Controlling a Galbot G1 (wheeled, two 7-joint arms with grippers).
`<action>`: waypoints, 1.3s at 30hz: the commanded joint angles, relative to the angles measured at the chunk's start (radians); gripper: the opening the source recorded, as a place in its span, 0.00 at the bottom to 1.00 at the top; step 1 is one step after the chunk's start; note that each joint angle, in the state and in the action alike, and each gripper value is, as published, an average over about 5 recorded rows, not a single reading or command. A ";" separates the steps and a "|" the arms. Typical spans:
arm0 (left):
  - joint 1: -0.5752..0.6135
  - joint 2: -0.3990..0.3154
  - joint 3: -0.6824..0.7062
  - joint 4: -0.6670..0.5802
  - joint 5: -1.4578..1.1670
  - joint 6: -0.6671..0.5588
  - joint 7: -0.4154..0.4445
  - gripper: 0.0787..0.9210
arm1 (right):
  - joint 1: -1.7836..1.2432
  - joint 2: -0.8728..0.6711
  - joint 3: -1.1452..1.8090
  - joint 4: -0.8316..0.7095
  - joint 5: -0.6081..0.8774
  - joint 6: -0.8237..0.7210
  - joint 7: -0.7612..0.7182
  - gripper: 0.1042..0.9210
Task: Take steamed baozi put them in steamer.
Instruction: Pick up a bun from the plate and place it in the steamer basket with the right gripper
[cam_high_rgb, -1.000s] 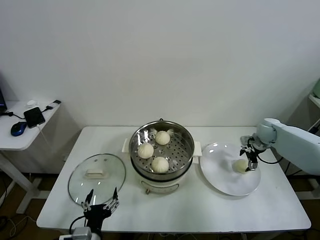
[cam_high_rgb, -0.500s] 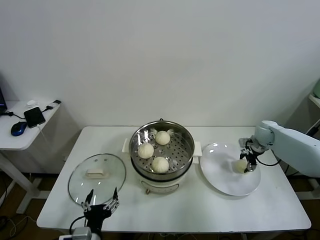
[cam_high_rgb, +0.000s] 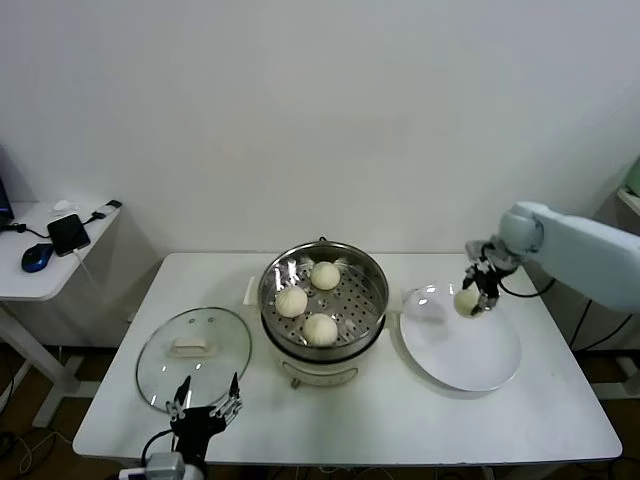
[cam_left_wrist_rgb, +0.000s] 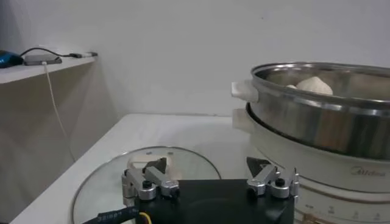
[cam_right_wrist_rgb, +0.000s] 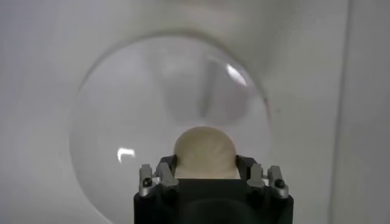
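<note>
The steel steamer (cam_high_rgb: 324, 300) on its cream base stands mid-table with three cream-white baozi on its perforated tray: one at the back (cam_high_rgb: 324, 275), one at the left (cam_high_rgb: 291, 301), one at the front (cam_high_rgb: 320, 328). My right gripper (cam_high_rgb: 470, 298) is shut on the fourth baozi (cam_high_rgb: 466, 301) and holds it in the air over the back part of the white plate (cam_high_rgb: 470, 360). In the right wrist view the baozi (cam_right_wrist_rgb: 205, 151) sits between the fingers, above the plate (cam_right_wrist_rgb: 122, 115). My left gripper (cam_high_rgb: 204, 412) is open and parked at the table's front edge, by the glass lid.
A round glass lid (cam_high_rgb: 193, 345) lies flat on the table left of the steamer; it also shows in the left wrist view (cam_left_wrist_rgb: 116, 176), with the steamer wall (cam_left_wrist_rgb: 317, 122) beside it. A side table with a phone (cam_high_rgb: 68, 232) and mouse stands far left.
My right gripper has lifted the baozi off the plate and carried it up and left toward the steamer. The left arm has not moved.
</note>
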 joint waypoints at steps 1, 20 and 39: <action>0.003 -0.002 -0.002 0.001 0.003 -0.003 0.000 0.88 | 0.515 0.136 -0.351 0.170 0.452 -0.027 -0.033 0.67; -0.023 0.015 0.002 -0.009 -0.035 0.019 0.004 0.88 | 0.254 0.429 -0.288 0.236 0.578 -0.206 0.182 0.67; -0.042 0.023 -0.001 0.013 -0.051 0.026 0.006 0.88 | 0.121 0.403 -0.244 0.156 0.480 -0.198 0.208 0.71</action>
